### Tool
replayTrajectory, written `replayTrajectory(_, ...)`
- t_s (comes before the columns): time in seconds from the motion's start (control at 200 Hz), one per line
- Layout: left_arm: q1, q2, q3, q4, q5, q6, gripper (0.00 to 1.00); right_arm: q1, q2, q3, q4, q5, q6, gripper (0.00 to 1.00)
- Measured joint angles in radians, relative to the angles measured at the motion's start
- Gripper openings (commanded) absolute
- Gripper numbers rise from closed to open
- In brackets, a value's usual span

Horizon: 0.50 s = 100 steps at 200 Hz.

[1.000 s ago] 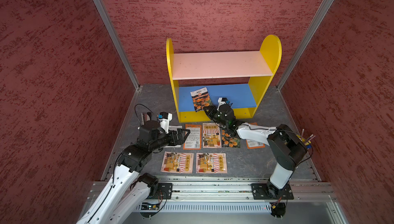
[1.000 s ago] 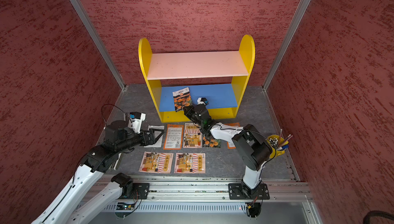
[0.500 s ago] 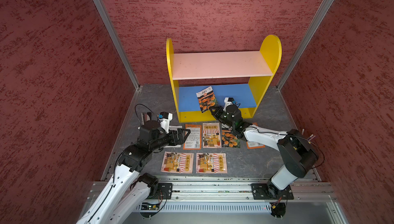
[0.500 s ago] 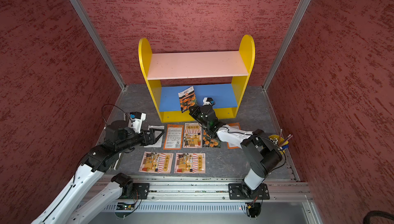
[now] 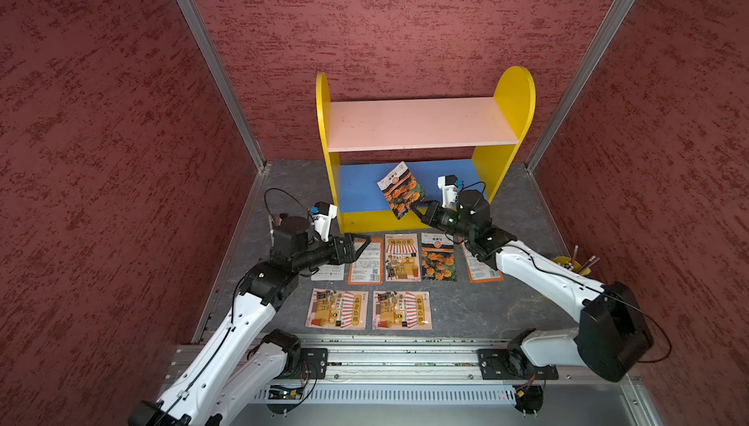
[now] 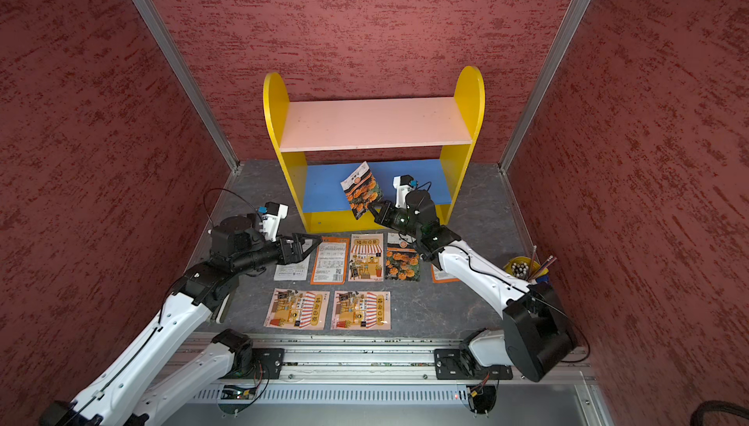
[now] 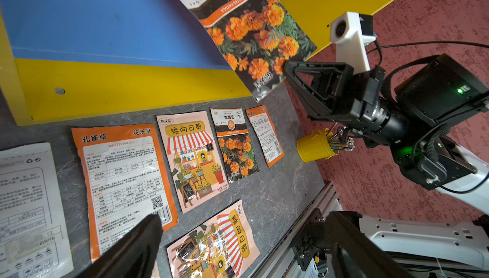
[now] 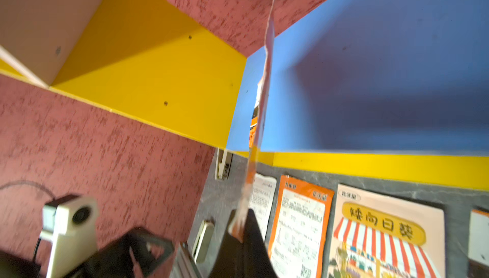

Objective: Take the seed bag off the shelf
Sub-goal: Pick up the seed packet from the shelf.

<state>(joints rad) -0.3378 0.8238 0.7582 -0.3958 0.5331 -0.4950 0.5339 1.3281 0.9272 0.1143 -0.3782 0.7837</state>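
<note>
**Marigold seed bag pinched at the shelf front**

The grey floor (image 5: 486,306) carries everything. At its back stands the shelf (image 5: 421,124), with yellow side panels, a bare pale pink upper board and a blue lower board.

The right gripper (image 5: 417,207) reaches toward the shelf's open front, its jaws pressed together on the lower corner of the seed bag (image 5: 401,189). The bag is tilted in front of the blue board, its low end over the yellow front lip. Whether it touches the board cannot be told.

The left gripper (image 5: 364,246) hovers over the floor beside the shelf's left panel, jaws spread wide and holding nothing.

Seven flat packets (image 5: 401,257) lie on the floor in two rows before the shelf. A small yellow cup (image 5: 565,264) of pencils stands at the right edge.
</note>
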Motion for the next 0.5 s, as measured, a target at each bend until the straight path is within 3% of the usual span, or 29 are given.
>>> replayTrajectory(0.276, 0.128, 0.042, 0.031, 0.118, 0.199, 0.014, 1.00, -0.001, -0.225, 0.035, -0.343, -0.242, -0.208, 0.00)
replayTrajectory(0.501, 0.142, 0.119, 0.060, 0.174, 0.375, 0.048, 1.00, -0.001, -0.350, 0.059, -0.553, -0.439, -0.314, 0.00)
